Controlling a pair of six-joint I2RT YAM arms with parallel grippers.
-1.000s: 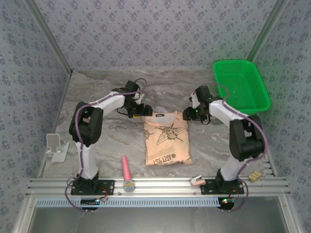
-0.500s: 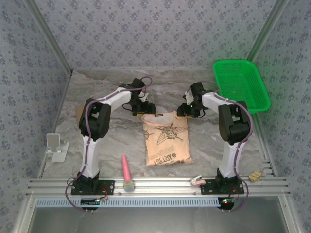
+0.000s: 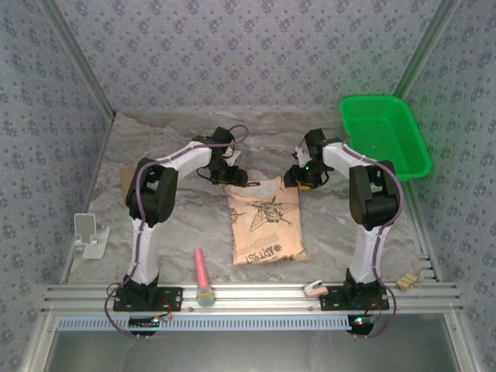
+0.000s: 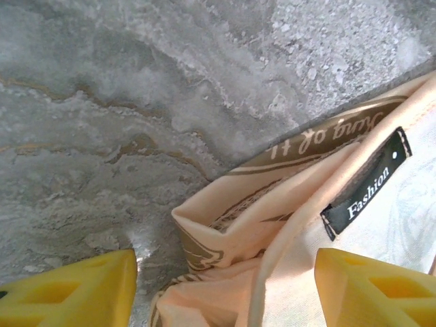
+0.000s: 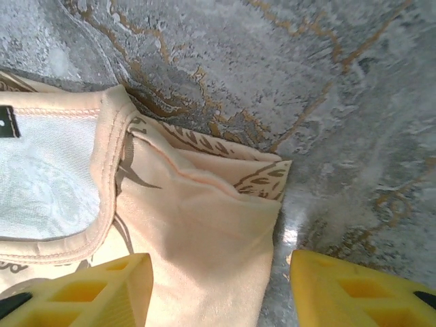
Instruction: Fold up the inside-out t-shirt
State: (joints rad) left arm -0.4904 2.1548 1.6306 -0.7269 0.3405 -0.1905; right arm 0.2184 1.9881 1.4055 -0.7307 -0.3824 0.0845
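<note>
The inside-out t-shirt point(image 3: 266, 221) lies folded into a narrow peach-tan rectangle mid-table, collar at the far end. My left gripper point(image 3: 236, 180) hangs over its far left corner. In the left wrist view that gripper point(image 4: 228, 286) is open, its yellow fingers point(image 4: 75, 293) wide apart either side of the bunched shoulder cloth point(image 4: 272, 225) and not pressing it. A dark neck label point(image 4: 368, 184) lies beside it. My right gripper point(image 3: 297, 180) stands over the far right corner. In the right wrist view it point(image 5: 221, 279) is open astride the folded shoulder point(image 5: 197, 225).
A green plastic basket point(image 3: 385, 136) sits at the far right. A pink handled tool point(image 3: 201, 275) lies near the front rail, a white stand point(image 3: 89, 235) at the left edge, and a small pink-white item point(image 3: 313, 288) by the right arm's base.
Both grippers have moved in toward the shirt's collar corners, the left one rightward and the right one leftward. The shirt has not shifted.
</note>
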